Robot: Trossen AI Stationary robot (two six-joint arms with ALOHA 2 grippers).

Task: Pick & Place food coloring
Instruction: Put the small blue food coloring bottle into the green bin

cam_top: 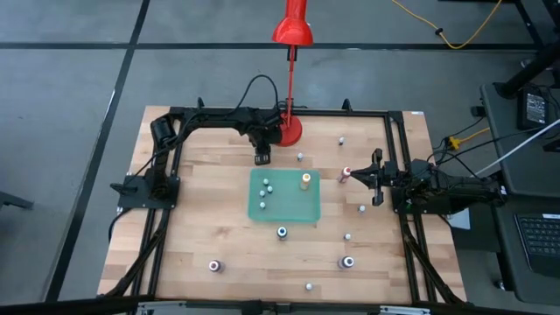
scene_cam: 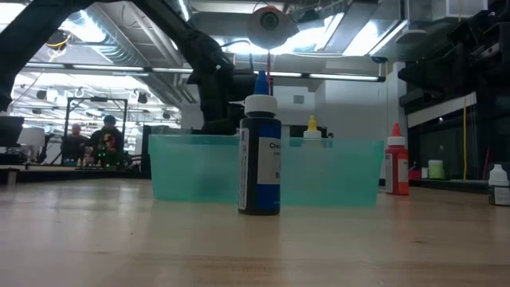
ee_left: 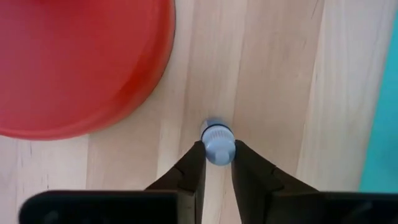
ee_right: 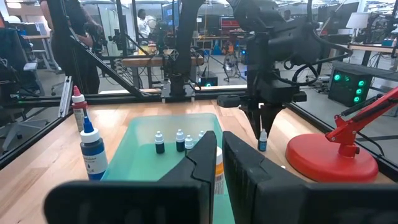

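Small food coloring bottles stand scattered on the wooden table (cam_top: 210,210). Several sit in the green tray (cam_top: 297,210), among them an orange-capped one (cam_top: 306,179). My left gripper (ee_left: 217,152) is at the table's far side beside the red lamp base (ee_left: 74,62), shut on a tiny blue-capped bottle (ee_left: 217,142), also seen in the right wrist view (ee_right: 263,142). My right gripper (ee_right: 219,152) waits right of the tray, raised, its fingers almost together and holding nothing. A red-capped bottle (cam_top: 346,173) stands just before it. My left gripper pinches the blue-capped bottle by its cap (ee_left: 217,134) between the two fingers (ee_left: 194,163), coming from above and pointing down. The bottle stays upright below the fingers (ee_right: 263,146). Whether its base rests on the table or is just off it cannot be told.
The tall red lamp (cam_top: 291,35) rises from its round base (cam_top: 289,131) close beside the left gripper. A dark-bodied bottle (scene_cam: 260,155) stands in front of the tray's near wall. Loose bottles (cam_top: 347,262) dot the near and right parts of the table. People move in the room beyond.
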